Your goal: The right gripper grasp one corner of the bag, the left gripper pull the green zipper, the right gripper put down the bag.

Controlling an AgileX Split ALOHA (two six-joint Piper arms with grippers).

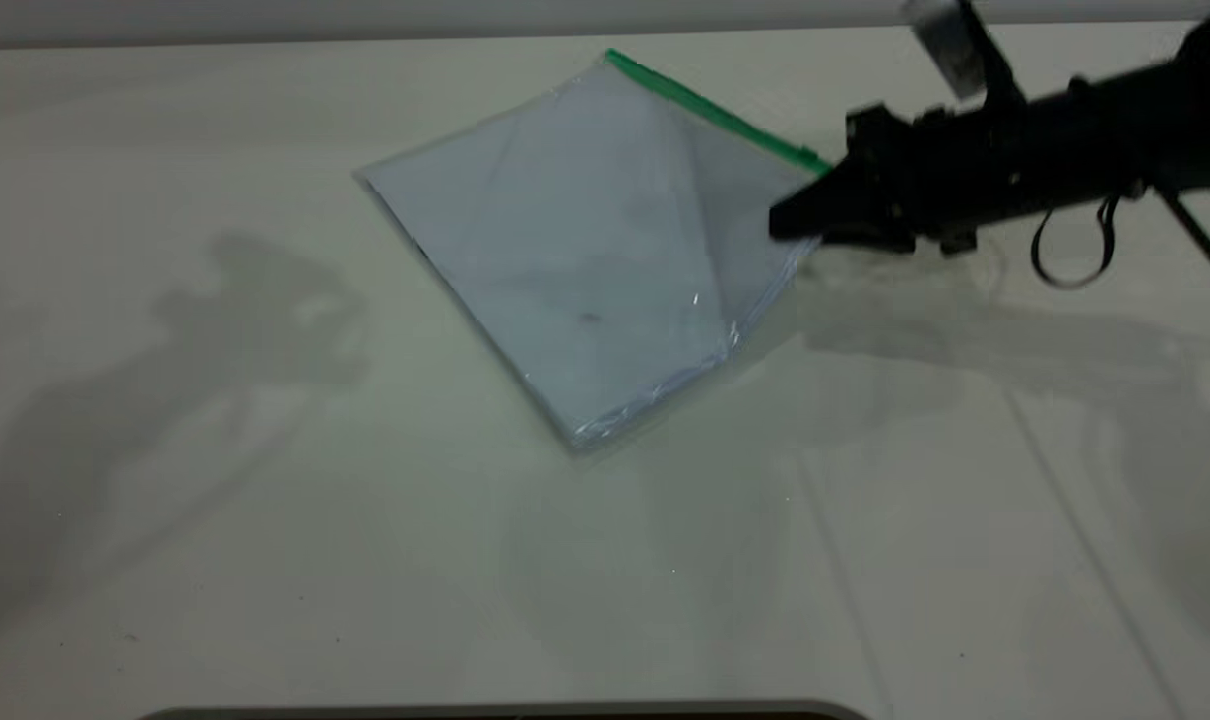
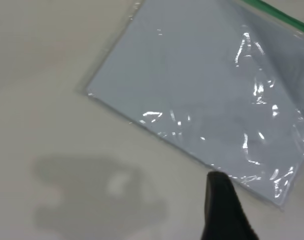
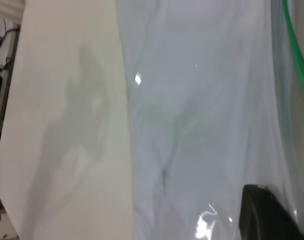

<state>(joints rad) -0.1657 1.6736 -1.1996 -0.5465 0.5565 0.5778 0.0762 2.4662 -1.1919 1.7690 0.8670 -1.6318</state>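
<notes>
The bag (image 1: 585,240) is a clear pouch with white paper inside. It lies on the white table with its right side raised and creased like a tent. The green zipper (image 1: 710,108) runs along its far right edge. My right gripper (image 1: 787,220) is shut on the corner of the bag (image 1: 803,180), just below where the green strip ends. In the right wrist view one finger (image 3: 264,215) sits behind the plastic, with the zipper (image 3: 297,65) beside it. My left gripper (image 2: 264,192) is open above the table near the bag's near corner (image 2: 279,197). The slider tab is visible near the zipper's right end.
The left arm is outside the exterior view; only its shadow (image 1: 255,310) falls on the table at the left. The table's far edge (image 1: 365,40) runs behind the bag. A dark rim (image 1: 505,712) lies along the near edge.
</notes>
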